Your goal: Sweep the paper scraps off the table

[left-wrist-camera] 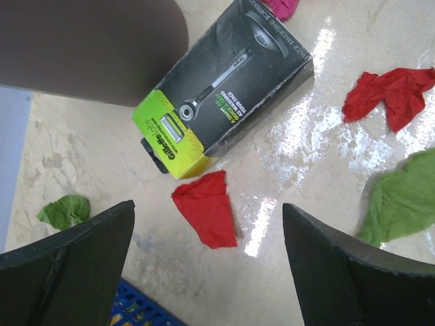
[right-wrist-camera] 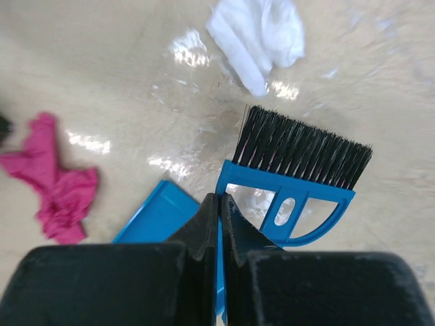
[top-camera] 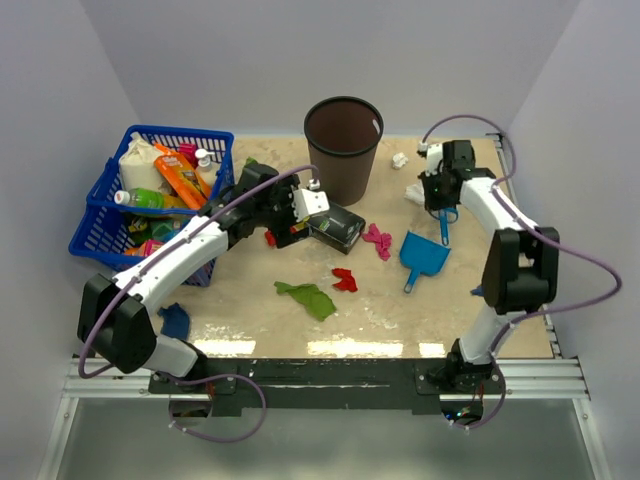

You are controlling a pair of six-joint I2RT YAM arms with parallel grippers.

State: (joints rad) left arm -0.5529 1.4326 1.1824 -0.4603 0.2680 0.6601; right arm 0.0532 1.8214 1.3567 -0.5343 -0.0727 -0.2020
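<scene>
Pinched shut on the thin handle of the black-bristled blue plastic brush (right-wrist-camera: 299,159), the right gripper (right-wrist-camera: 219,204) could let it twist when sweeping the crumpled coloured paper scraps (top-camera: 343,279) strewn across the mottled beige table (top-camera: 420,310), while the left gripper (left-wrist-camera: 208,204) gapes wide.

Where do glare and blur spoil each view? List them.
Top external: sharp, with bright glare strips on the table near its front edge. Left wrist: glare streaks beside the box. Right wrist: white scrap soft and washed out, small glare spots, brush sharper.
</scene>
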